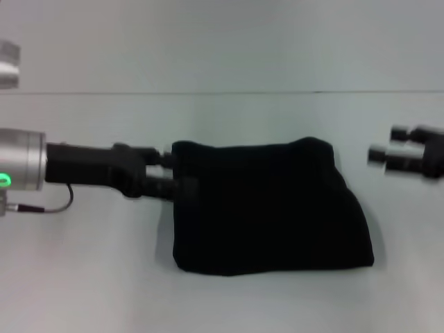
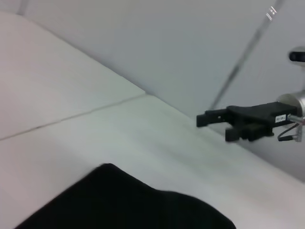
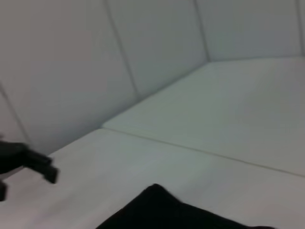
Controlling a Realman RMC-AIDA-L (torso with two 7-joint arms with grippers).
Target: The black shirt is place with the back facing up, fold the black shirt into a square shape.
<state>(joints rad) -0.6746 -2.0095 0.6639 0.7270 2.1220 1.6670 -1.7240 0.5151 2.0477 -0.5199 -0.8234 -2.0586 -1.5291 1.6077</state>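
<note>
The black shirt lies folded into a compact, roughly square block in the middle of the white table, plain side up. It also shows in the left wrist view and the right wrist view. My left gripper reaches in from the left, open, its fingers at the shirt's upper left edge. Off to the right, my right gripper hovers open, a short way clear of the shirt's upper right corner. The left wrist view shows that right gripper farther off.
The white table spreads on all sides of the shirt. A seam runs across the far side, with more white table behind it. A grey object sits at the far left edge.
</note>
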